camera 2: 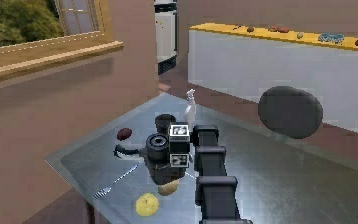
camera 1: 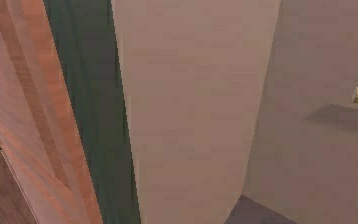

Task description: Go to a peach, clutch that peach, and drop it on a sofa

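Observation:
My arm rises from the bottom of the arm side view over a shiny metal table. The gripper is a dark body left of two white marked squares, with tabletop things at and behind it. I cannot tell whether it holds anything. A small tan rounded blob lies just below the gripper's body. Near the table's front edge sits a round yellow fruit-like thing. A dark red blob lies left of the gripper, and a dark cup stands just beyond it.
A small white bottle stands at the table's far corner, with a black round chair back to its right. Beyond stands a long white counter with a yellow top bearing several small things. Ahead are a wooden door, a dark green frame and a beige wall, all close.

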Robot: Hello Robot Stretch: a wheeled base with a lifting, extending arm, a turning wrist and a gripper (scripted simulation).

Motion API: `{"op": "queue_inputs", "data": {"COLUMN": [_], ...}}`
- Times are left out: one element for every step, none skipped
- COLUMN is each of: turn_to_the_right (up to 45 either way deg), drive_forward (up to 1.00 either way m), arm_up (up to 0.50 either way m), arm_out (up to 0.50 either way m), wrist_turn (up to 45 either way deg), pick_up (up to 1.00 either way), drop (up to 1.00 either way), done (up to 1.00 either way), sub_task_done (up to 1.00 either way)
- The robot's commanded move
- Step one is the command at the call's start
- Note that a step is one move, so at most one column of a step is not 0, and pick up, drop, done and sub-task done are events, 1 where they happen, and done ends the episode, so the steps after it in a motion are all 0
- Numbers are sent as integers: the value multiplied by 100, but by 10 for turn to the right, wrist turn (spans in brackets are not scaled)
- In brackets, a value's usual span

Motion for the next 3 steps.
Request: {"op": "queue_inputs", "data": {"turn_to_the_right": [0,0,0], "drive_forward": [0,0,0], "arm_up": [-30,0,10], "arm_out": [0,0,0], "wrist_turn": [0,0,0], "pick_up": [0,100,0], "drop": [0,0,0], "done": [0,0,0], "sub_task_done": [0,0,0]}}
